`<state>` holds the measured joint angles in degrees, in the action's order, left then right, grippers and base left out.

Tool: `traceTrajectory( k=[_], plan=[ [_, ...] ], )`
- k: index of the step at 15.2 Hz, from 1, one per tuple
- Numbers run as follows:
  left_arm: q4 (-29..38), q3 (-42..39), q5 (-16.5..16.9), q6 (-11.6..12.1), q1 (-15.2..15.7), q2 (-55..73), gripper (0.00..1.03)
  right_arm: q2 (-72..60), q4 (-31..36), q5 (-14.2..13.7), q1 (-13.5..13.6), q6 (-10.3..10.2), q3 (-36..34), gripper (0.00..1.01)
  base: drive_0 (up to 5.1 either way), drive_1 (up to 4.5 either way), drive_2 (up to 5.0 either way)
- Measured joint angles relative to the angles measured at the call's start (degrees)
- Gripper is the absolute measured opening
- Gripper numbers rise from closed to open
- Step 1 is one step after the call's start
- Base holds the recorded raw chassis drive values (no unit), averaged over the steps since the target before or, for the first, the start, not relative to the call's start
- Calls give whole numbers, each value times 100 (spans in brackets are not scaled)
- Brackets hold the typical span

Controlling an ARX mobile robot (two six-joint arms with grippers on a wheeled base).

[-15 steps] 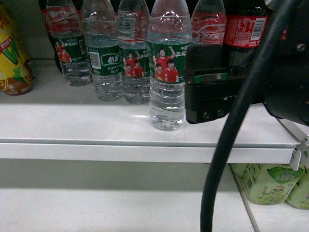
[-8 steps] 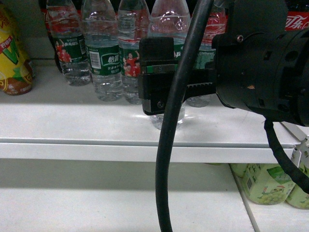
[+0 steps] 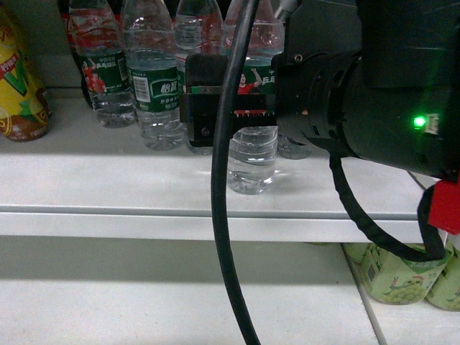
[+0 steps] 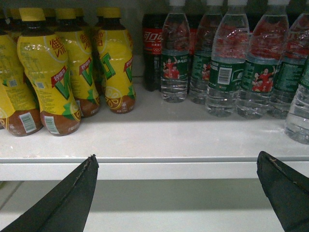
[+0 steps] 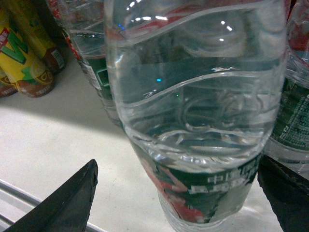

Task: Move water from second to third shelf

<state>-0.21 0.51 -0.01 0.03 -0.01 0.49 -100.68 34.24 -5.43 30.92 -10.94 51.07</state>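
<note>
Firstly, at the far left of the white metal shelf stand squat yellow plastic drink bottles with brown bases and a big green letter on the wrap. They are grouped closely together, probably as shop stock. Beside them, at the back, is a dark cola bottle with a red label.

Next comes a row of clear ribbed plastic water bottles with green labels, thin-walled and shiny. One of them — the clear ribbed water bottle with a green wrap showing athletes in red shirts — stands apart at the front of this shelf, upright, nearer the edge than the rest. I think this makes it the easy one to take.

The right hand, black and blocky, is at this bottle's label height, one finger to its left. In the right wrist view the bottle fills the space between the two dark fingertips, which are apart and not yet touching it. The left hand waits wide apart — empty — below the shelf edge.
</note>
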Motion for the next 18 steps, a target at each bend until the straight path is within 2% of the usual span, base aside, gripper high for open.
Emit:
traceTrajectory(
  k=[5,7,8,10,11,14,15,17,18],
  plan=[
    [0,0,0,0,0,0,98,-428,-70,-498,59,0,448,98,0,0,0],
    [0,0,0,0,0,0,98,-431,-105,-592,68,-2,509,79,0,0,0],
    [0,0,-2,0,0,0,98,-431,-105,-662,105,-11,514,64,0,0,0],
    [0,0,0,0,0,0,98,-393,-127,-726,168,-22,509,47,0,0,0],
    [-2,0,0,0,0,0,98,-304,-138,-699,186,-39,431,42,0,0,0],
    [0,0,0,0,0,0,98,293,-256,-667,271,-66,-168,40,0,0,0],
    [0,0,-2,0,0,0,98,643,-289,-638,210,-66,-522,40,0,0,0],
    [-2,0,0,0,0,0,98,1419,-361,-625,-184,-46,-1231,40,0,0,0],
    [0,0,0,0,0,0,98,1735,-326,-643,-374,39,-1506,40,0,0,0]
  ],
)
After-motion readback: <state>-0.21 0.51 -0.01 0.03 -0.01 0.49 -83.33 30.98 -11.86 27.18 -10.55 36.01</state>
